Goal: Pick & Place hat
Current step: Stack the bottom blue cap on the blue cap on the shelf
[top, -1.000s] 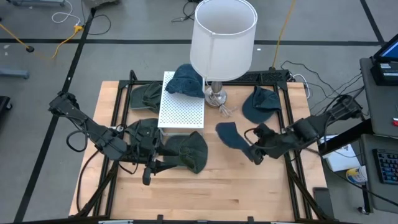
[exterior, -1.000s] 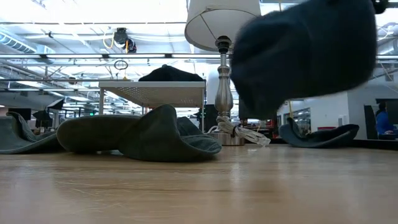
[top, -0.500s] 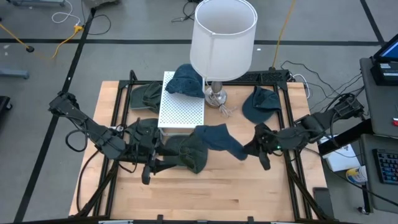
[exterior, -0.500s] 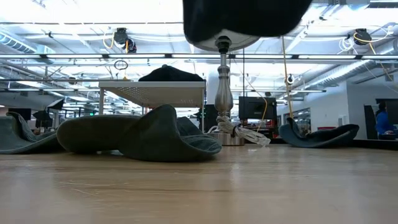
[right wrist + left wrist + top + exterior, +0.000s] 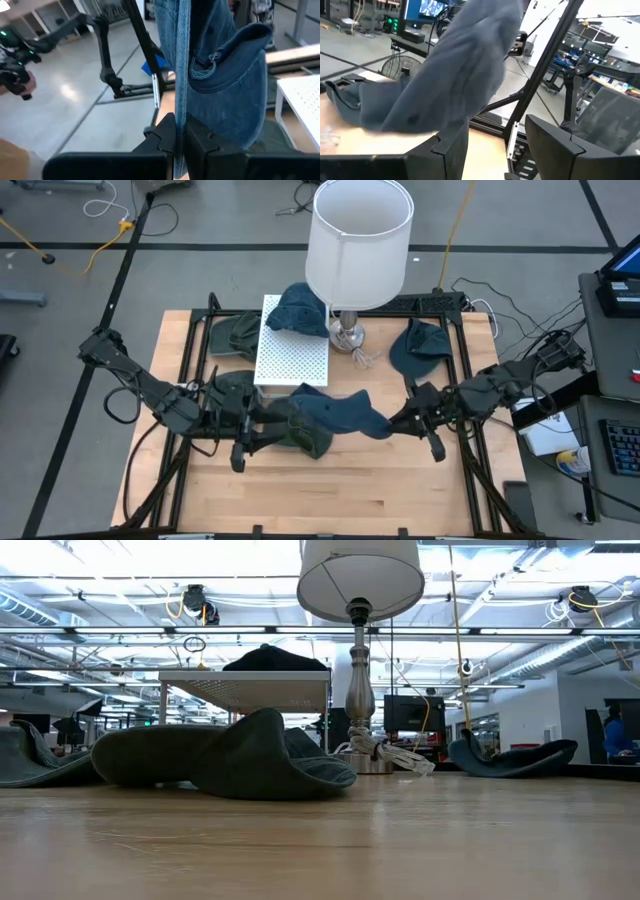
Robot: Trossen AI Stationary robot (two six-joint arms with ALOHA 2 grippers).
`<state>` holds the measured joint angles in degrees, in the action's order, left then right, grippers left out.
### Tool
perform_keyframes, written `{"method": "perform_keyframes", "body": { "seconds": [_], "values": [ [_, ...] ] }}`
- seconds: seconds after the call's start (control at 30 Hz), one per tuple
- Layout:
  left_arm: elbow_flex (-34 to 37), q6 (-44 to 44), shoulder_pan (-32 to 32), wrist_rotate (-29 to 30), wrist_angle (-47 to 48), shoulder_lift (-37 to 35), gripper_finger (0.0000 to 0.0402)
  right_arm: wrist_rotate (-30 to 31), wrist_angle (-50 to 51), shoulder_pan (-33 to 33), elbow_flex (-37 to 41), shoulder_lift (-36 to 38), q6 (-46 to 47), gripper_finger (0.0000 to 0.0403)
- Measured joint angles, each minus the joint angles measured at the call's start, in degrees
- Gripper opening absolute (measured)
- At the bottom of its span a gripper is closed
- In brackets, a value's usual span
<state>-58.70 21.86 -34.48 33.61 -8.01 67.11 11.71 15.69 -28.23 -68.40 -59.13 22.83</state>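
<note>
While clamped, right gripper lifts blue hat (denim).

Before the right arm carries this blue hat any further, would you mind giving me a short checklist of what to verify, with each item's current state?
1. Right gripper shut on the blue hat: ok, its fingers pinch the fabric edge.
2. Hat lifted off the table: ok, the low view shows nothing of it at table level.
3. Path clear of the left gripper: not ok, the hat hangs right in front of its open fingers.
4. Clearance over the green hat: cannot tell, the two overlap from above.
5. Room on the white perforated stand: ok, the part nearer the arms is bare; another blue hat sits at its far end.
6. Lamp upright: ok.
</note>
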Motion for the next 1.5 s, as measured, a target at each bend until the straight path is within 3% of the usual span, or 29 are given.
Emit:
{"method": "perform_keyframes", "body": {
  "seconds": [0.27,0.4,0.63,0.97,1.23,1.5],
  "values": [
    [0.0,-11.8,-0.3,0.0,0.2,-2.4,0.02,0.0,-4.6,0.1,0.0,0.0,0.7,0.0009],
    [0.0,-19.2,-0.8,0.0,0.2,-5.1,0.02,-0.4,-11.6,1.4,0.0,-0.8,3.1,0.0009],
    [0.0,-30.1,-1.7,0.1,0.0,-10.2,0.02,-11.8,-26.1,7.4,0.0,-6.2,10.1,0.0009],
    [0.0,-45.2,-4.0,1.9,0.0,-15.3,0.02,-29.5,-55.7,14.4,0.0,-16.2,23.7,0.0008],
    [0.0,-59.1,-6.6,6.9,0.0,-16.2,0.02,-34.6,-81.1,17.9,0.0,-25.0,42.5,0.0008],
    [0.0,-72.8,-7.6,11.3,-1.6,-16.2,0.02,-34.8,-88.8,18.8,-2.7,-30.9,49.0,0.0008]
  ]
}}
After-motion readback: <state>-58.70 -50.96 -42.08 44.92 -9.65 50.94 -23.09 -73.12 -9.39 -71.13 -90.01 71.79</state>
